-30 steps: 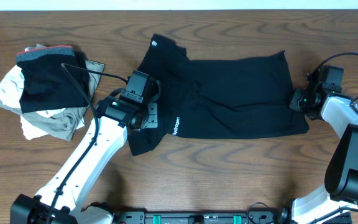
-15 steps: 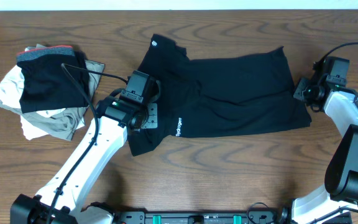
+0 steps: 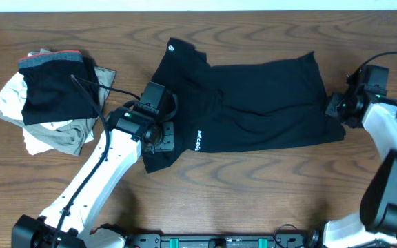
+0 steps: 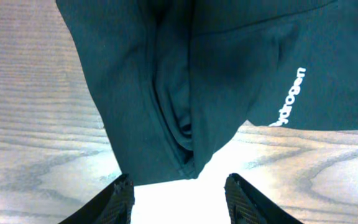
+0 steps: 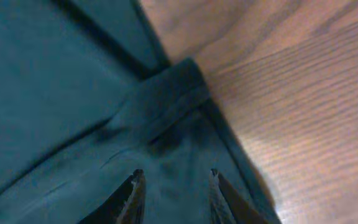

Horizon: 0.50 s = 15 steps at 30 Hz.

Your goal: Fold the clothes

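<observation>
While both arms sit at opposite ends of the garment, the left end effector (image 4: pixel 180 198) stands partly open and holds nothing. A bunched corner of the black shirt (image 3: pixel 253 103) lies just ahead of it, in line with the gap between its fingers. The white lettering (image 4: pixel 289 96) is off to one side. The right end effector (image 5: pixel 175 199) is also partly open and empty, low over the hem corner at the far end; whether its fingertips touch the cloth I cannot tell. The shirt's long axis runs straight across the worktop (image 3: pixel 253 193) from one arm to the other, so each arm is nearer its own end. The pile of clothes (image 3: pixel 47 103) waits well apart, beyond the left arm.
</observation>
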### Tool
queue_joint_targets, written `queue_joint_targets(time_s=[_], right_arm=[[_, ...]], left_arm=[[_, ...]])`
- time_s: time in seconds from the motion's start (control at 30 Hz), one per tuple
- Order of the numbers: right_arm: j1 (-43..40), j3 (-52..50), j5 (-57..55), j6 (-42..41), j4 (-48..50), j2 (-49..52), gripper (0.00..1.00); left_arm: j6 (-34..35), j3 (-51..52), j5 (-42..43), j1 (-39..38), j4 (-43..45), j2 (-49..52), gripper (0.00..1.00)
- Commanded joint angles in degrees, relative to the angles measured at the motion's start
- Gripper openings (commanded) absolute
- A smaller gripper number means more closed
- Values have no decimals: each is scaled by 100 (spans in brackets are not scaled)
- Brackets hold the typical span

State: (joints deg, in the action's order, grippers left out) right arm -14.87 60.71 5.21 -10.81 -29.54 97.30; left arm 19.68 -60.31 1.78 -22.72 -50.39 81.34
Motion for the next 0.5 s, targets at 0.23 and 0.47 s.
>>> queue_joint_targets(time_s=[0.23, 0.47], right_arm=[[227, 33, 382, 470, -498, -105, 31], [225, 33, 382, 470, -509, 315, 31]], left_arm=[[81, 942, 420, 0, 1196, 31, 50], [105, 1537, 531, 0, 2017, 33, 50]])
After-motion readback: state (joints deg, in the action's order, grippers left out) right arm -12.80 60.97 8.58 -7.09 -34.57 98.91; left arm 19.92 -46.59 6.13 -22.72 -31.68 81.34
